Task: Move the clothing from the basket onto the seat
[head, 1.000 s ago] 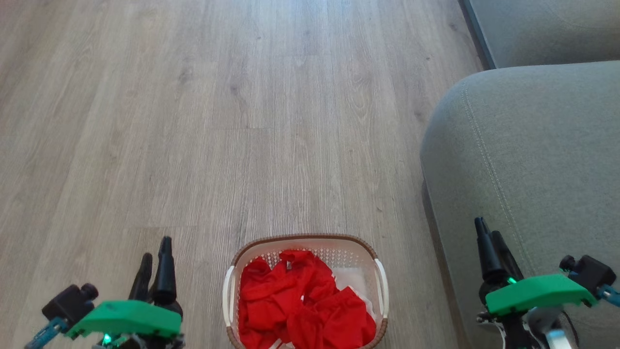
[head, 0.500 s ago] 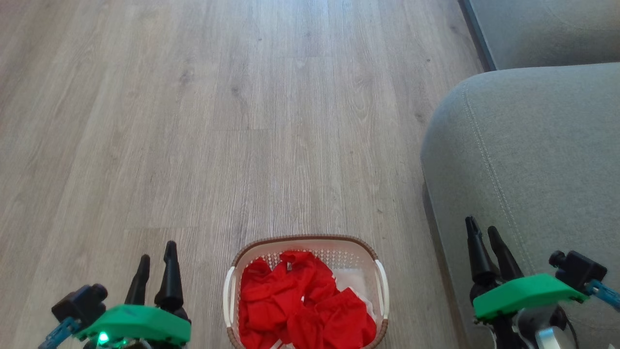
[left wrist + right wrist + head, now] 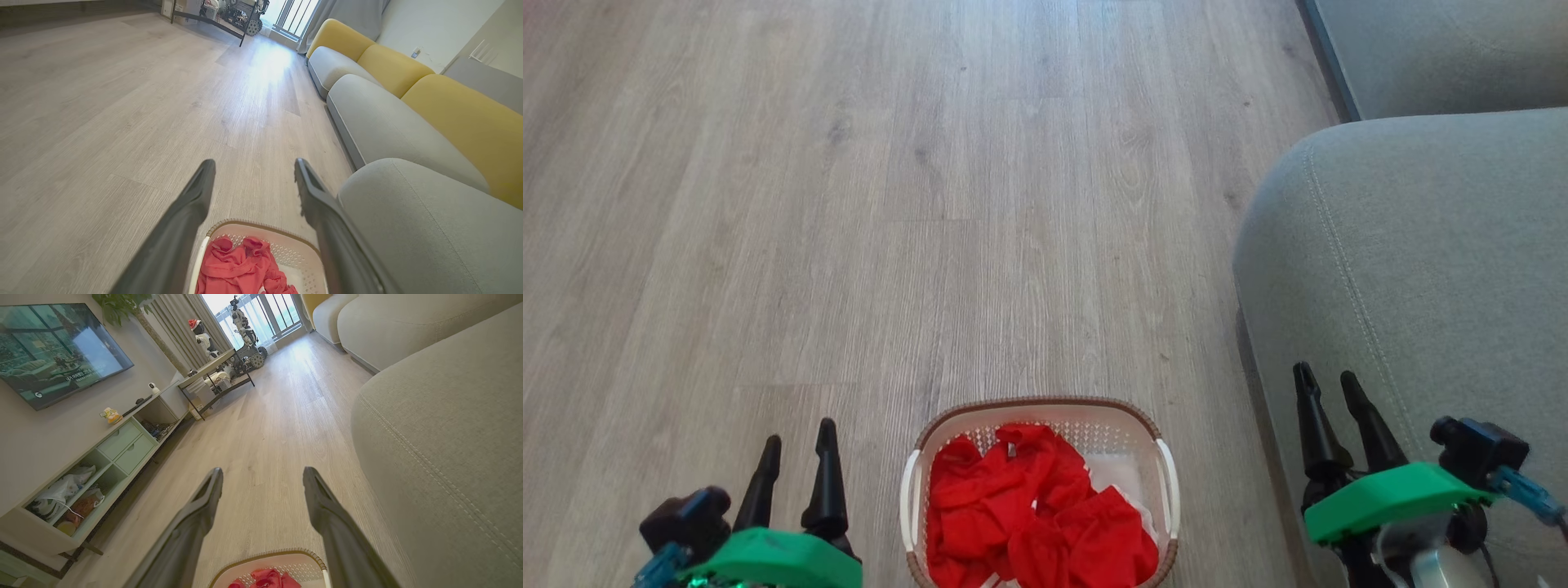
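Wood-look planks, pale grey, make up the floor [image 3: 849, 204], and everything here stands on it. The seat [image 3: 1421, 261], a grey-green sofa cushion with a stitched seam, rises at the robot's right. Its rounded corner is near the basket [image 3: 1037, 403], with a strip of plank between them. That oval cream basket with its brown rim sits on the floor straight before the robot. All the clothing [image 3: 1021, 514] lies in it, a crumpled red heap crowding the left wall. The white patch by the right wall may be a garment panel or the basket's bottom; I cannot tell. The left gripper [image 3: 800, 433] hangs over the floor left of the basket, and the right gripper [image 3: 1325, 372] hangs over the seat's front edge. Both have their jaws parted and hold nothing.

I judge this the very start, with no garment lifted yet. The next move calls for one arm to swing in over the rim, dip into the heap and pinch a fold of that thin fabric without snagging the perforated wall.

The planks look smooth, with a sheen toward the far end. Round about are yellow back cushions [image 3: 449, 110] along the sofa, a wall television [image 3: 57, 347], a low cabinet [image 3: 118, 449] beneath it and a bright window [image 3: 282, 314].
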Motion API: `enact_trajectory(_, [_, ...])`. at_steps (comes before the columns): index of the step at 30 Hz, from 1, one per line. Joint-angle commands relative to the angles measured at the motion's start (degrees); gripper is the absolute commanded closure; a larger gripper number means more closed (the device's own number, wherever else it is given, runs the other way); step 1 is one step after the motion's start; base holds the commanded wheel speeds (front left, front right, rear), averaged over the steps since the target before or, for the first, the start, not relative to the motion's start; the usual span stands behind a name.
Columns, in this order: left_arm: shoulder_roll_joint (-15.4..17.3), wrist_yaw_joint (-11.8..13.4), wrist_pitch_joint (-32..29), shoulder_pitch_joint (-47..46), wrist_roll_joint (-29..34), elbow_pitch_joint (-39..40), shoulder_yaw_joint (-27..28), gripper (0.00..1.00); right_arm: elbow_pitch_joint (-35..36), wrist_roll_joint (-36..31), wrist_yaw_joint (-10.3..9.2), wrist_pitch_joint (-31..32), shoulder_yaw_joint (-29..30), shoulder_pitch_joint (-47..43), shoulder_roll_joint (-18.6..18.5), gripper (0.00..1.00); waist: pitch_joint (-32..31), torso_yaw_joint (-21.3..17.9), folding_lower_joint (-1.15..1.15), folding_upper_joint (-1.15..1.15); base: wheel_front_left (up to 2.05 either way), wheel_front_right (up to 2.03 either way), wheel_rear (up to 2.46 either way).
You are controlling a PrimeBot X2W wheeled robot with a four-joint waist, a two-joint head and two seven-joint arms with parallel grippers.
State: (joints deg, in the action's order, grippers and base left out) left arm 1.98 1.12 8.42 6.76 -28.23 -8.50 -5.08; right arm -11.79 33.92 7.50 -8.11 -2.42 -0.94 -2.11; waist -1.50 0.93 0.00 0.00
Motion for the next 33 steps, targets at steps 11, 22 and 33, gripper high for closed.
enact_trajectory(11, [0.8, 1.5, 2.7, -0.6, 9.5, 3.0, -0.1, 0.0, 3.2, -9.5, -0.01, -3.0, -2.4, 0.4, -0.7, 0.0, -0.1, 0.1, 0.0, 0.0, 0.0, 0.0, 0.0])
enact_trajectory(22, [0.8, 2.4, 4.4, 0.0, 15.6, 2.9, -0.5, 0.0, 3.7, -16.2, -0.01, -4.7, -3.3, 0.2, -0.7, 0.0, -0.2, 0.3, 0.0, 0.0, 0.0, 0.0, 0.0])
enact_trajectory(33, [0.9, 3.5, 6.3, 0.8, 21.8, 2.7, -1.1, 0.0, 4.5, -23.7, -0.01, -6.6, -4.3, 0.1, -0.8, 0.0, -0.3, 0.4, 0.0, 0.0, 0.0, 0.0, 0.0])
